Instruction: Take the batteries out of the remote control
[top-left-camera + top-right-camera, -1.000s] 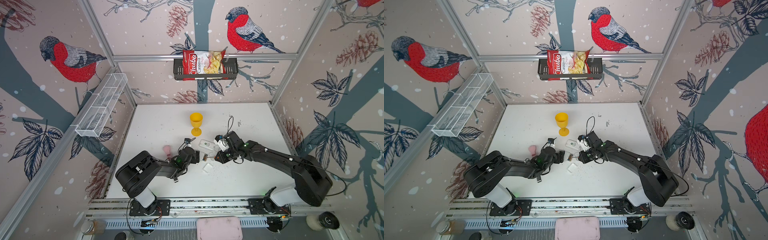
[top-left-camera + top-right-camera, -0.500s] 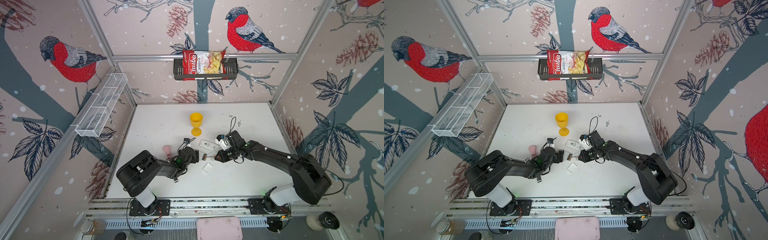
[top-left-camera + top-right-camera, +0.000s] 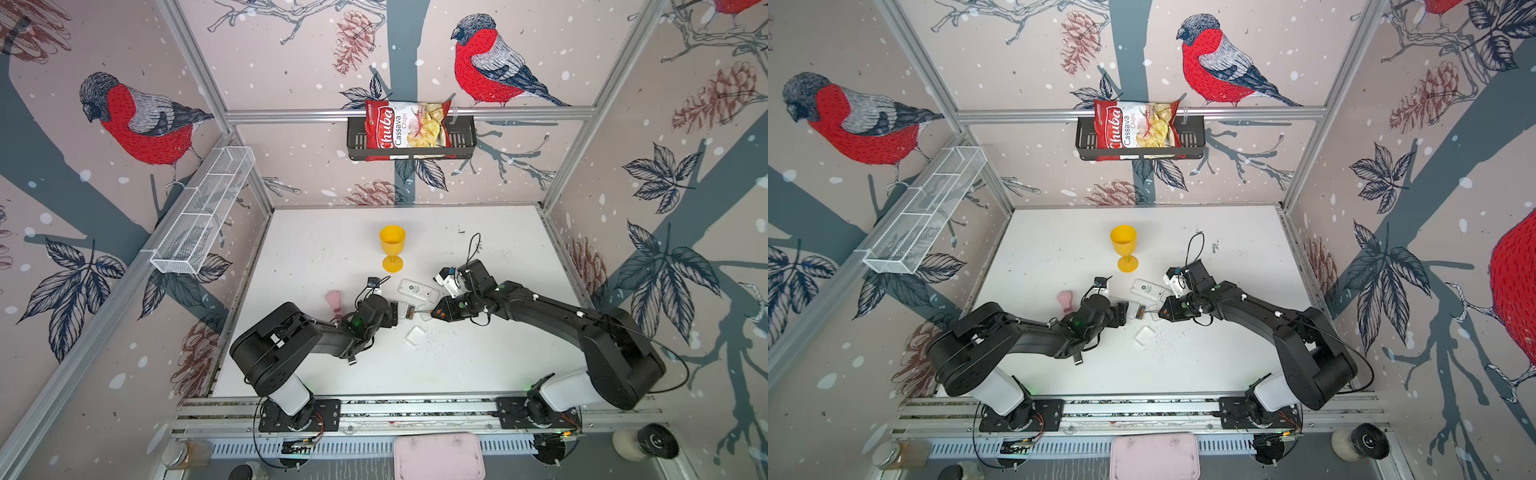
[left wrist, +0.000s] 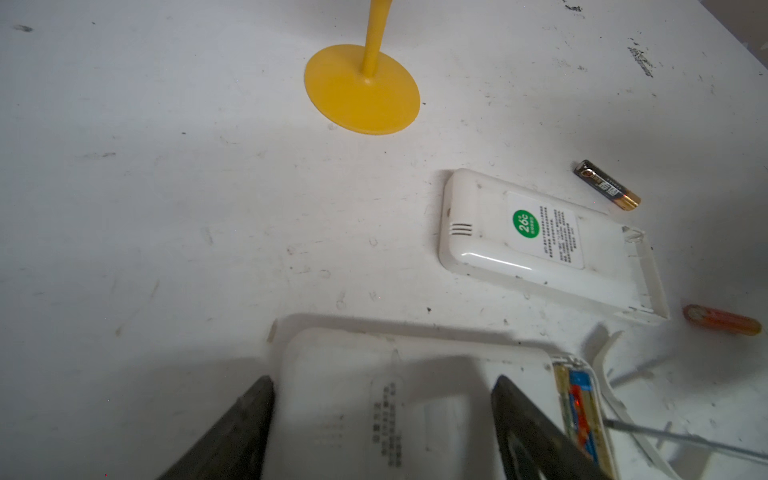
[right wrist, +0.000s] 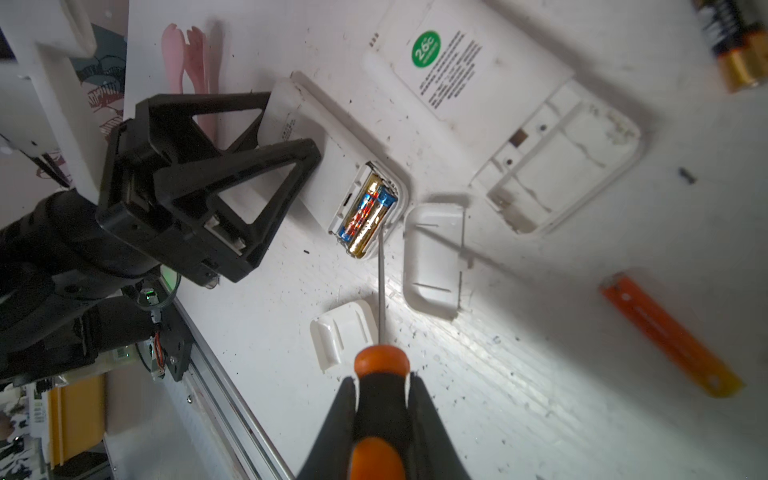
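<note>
A white remote control lies face down on the table, and my left gripper is shut across its body. Its open compartment holds two gold-and-blue batteries, which both top views also show. My right gripper is shut on an orange-and-black screwdriver. The thin shaft reaches to the edge of that compartment. A loose black-and-gold battery and an orange battery lie on the table beyond.
A second white remote with a green sticker lies close by, its compartment empty. Two white battery covers lie near the shaft. A yellow goblet stands behind, and a pink object lies left of my left gripper.
My right wrist has shifted very slightly with the screwdriver. Both grips and the remote stay as they were.
</note>
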`<state>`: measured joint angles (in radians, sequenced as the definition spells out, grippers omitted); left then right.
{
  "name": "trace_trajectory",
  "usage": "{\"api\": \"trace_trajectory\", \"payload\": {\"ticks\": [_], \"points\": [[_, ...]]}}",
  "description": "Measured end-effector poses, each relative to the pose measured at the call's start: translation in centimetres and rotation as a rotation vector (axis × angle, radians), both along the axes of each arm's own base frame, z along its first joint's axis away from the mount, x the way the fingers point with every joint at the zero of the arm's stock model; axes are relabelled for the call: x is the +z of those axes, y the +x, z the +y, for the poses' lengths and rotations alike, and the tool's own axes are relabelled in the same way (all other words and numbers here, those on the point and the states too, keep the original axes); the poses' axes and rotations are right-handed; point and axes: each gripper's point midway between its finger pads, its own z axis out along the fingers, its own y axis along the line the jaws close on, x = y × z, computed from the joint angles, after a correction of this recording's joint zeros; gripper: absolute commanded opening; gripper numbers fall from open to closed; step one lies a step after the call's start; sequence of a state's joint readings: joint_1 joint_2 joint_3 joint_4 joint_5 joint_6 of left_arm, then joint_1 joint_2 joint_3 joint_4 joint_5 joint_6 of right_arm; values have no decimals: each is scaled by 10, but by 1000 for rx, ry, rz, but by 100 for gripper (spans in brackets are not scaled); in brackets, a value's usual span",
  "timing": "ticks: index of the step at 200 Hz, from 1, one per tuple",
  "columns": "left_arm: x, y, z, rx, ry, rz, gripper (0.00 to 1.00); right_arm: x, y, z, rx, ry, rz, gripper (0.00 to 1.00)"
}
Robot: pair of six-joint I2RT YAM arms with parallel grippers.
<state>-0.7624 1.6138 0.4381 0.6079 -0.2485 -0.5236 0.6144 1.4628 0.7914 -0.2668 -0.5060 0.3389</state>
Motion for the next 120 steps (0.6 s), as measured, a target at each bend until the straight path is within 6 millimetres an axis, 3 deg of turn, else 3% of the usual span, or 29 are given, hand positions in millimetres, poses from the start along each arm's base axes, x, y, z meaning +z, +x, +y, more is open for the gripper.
{"api": "trace_trajectory", "payload": {"ticks": [61, 120], "points": [[1, -4, -5, -24, -23, 16, 81, 18, 9, 0, -1, -3, -63, 0], [1, -4, -6, -26, -24, 15, 81, 17, 11, -6, -3, -51, -78, 0]]}}
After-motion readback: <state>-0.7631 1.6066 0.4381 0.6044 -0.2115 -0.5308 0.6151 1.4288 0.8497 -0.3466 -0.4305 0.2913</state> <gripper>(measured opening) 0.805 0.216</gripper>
